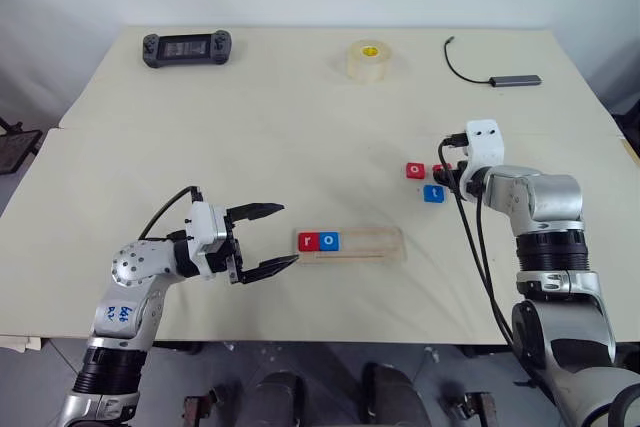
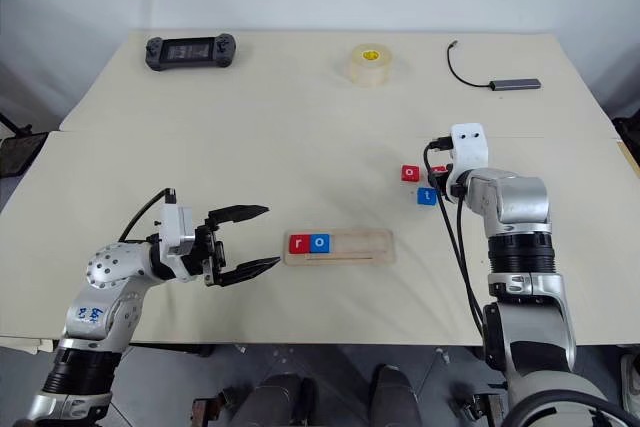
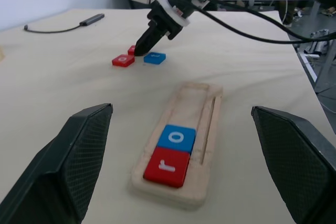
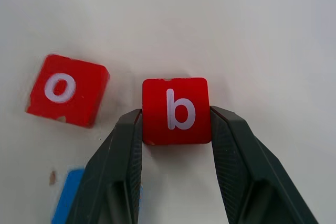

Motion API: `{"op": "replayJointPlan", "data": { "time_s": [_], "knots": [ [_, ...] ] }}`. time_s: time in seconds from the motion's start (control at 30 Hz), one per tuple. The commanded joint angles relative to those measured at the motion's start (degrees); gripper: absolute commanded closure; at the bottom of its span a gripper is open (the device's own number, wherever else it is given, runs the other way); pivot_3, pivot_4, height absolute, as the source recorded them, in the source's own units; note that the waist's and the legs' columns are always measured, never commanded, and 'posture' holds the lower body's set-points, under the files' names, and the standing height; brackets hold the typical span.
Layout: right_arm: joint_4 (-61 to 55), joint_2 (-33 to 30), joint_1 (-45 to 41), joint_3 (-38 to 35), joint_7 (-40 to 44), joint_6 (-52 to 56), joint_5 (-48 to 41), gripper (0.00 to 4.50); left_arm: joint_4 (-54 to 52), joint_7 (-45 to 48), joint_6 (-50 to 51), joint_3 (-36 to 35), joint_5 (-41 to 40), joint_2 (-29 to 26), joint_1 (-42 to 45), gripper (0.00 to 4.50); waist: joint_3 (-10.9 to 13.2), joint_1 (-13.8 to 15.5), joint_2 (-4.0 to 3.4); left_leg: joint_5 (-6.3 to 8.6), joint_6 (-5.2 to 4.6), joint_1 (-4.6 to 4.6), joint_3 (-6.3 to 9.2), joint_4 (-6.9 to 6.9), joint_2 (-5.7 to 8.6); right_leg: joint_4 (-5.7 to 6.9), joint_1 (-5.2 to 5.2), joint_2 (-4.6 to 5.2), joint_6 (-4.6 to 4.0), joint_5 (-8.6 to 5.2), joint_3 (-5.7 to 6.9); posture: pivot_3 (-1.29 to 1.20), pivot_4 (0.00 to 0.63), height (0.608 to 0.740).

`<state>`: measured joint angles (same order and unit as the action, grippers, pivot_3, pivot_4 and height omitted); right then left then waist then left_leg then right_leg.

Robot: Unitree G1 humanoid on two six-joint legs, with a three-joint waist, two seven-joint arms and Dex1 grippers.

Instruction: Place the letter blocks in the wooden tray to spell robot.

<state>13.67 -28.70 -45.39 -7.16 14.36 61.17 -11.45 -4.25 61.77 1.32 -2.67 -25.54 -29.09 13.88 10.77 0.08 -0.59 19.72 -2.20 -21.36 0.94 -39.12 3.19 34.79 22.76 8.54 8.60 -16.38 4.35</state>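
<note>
The wooden tray (image 1: pixel 372 244) lies near the table's front edge. A red "r" block (image 1: pixel 307 241) and a blue "o" block (image 1: pixel 329 240) sit side by side at its left end. My left gripper (image 1: pixel 287 235) hovers open just left of the tray, pointing at it. Further right on the table, my right gripper (image 4: pixel 176 121) is shut on a red "b" block (image 4: pixel 176 109), one finger against each side. A red "o" block (image 4: pixel 65 90) lies beside it. A blue "t" block (image 1: pixel 434 193) lies just in front of them.
At the back of the table are a black game controller (image 1: pixel 187 48), a roll of clear tape (image 1: pixel 369 59), and a grey hub with a black cable (image 1: pixel 515 79). Cables run down along my right forearm.
</note>
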Motion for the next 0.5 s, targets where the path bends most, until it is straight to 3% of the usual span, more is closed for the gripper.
{"op": "replayJointPlan", "data": {
  "time_s": [0.03,0.13,0.27,0.5],
  "knots": [
    [-9.9,-2.9,1.4,-2.1,0.6,2.8,-0.7,3.04,1.1,0.8,-0.6,0.8,-0.4,0.6,0.9,0.0,0.0,-0.2,-0.01,0.0,0.0,-0.01,-0.02,0.01,0.01,0.0,0.03,0.0,0.0,0.0,-0.01,0.0,0.15,0.74],
    [-22.5,-5.9,6.4,-4.3,1.9,10.8,-2.9,3.04,3.4,1.4,-0.9,1.5,-0.1,1.1,2.5,0.0,0.0,-0.2,-0.01,0.0,0.0,-0.04,-0.03,0.03,-0.02,-0.02,0.06,-0.02,0.0,0.0,0.0,0.0,0.15,0.74],
    [-35.5,-4.7,12.1,-8.7,1.0,21.4,-4.8,3.04,5.7,2.7,-1.3,2.1,-0.1,1.4,3.9,0.0,0.0,-0.1,-0.01,0.0,0.0,-0.06,-0.03,0.02,-0.06,-0.04,0.06,-0.03,0.0,0.0,0.0,0.0,0.15,0.74],
    [-52.1,8.3,24.7,-11.2,-3.9,31.3,-3.3,3.04,8.3,5.5,-2.2,3.3,0.3,1.5,5.2,0.0,0.0,-0.1,-0.02,0.01,0.01,-0.05,-0.03,0.02,-0.03,-0.01,0.07,-0.02,0.0,0.0,-0.04,0.0,0.15,0.74]
  ]
}}
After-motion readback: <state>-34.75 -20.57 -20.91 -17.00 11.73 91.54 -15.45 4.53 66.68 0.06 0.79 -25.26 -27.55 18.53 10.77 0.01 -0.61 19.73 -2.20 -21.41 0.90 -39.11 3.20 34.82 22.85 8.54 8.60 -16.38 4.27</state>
